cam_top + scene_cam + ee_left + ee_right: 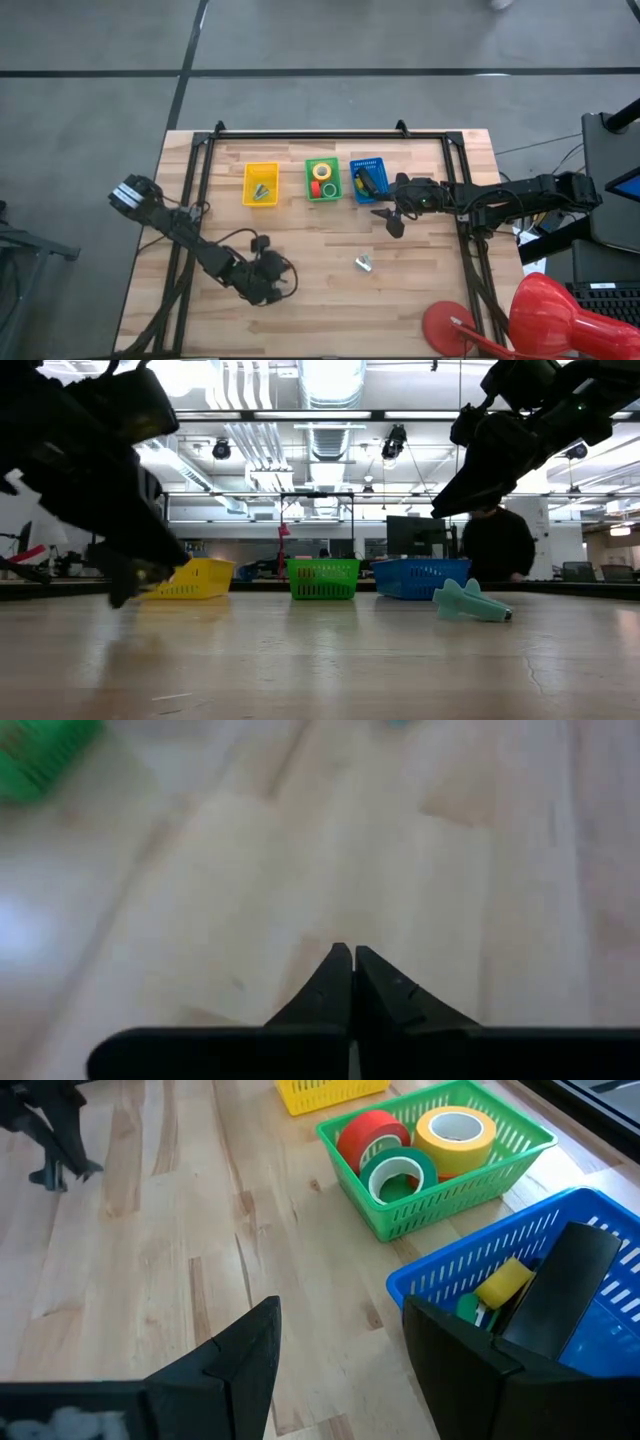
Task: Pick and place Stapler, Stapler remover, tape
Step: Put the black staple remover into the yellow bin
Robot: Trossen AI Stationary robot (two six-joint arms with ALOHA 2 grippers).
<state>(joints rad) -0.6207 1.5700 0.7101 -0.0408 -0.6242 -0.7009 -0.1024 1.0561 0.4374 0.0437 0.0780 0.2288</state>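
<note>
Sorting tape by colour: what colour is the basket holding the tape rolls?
Green; the basket with the tape rolls shows best in the right wrist view.

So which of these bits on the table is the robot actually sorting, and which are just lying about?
Part of the job:
- dark oblong stapler in the blue plastic basket
- red, green and yellow tape rolls in the green plastic basket
- small pale-green staple remover lying loose on the wooden table
- yellow plastic basket

Just lying about:
- red lamp at the table's corner
</note>
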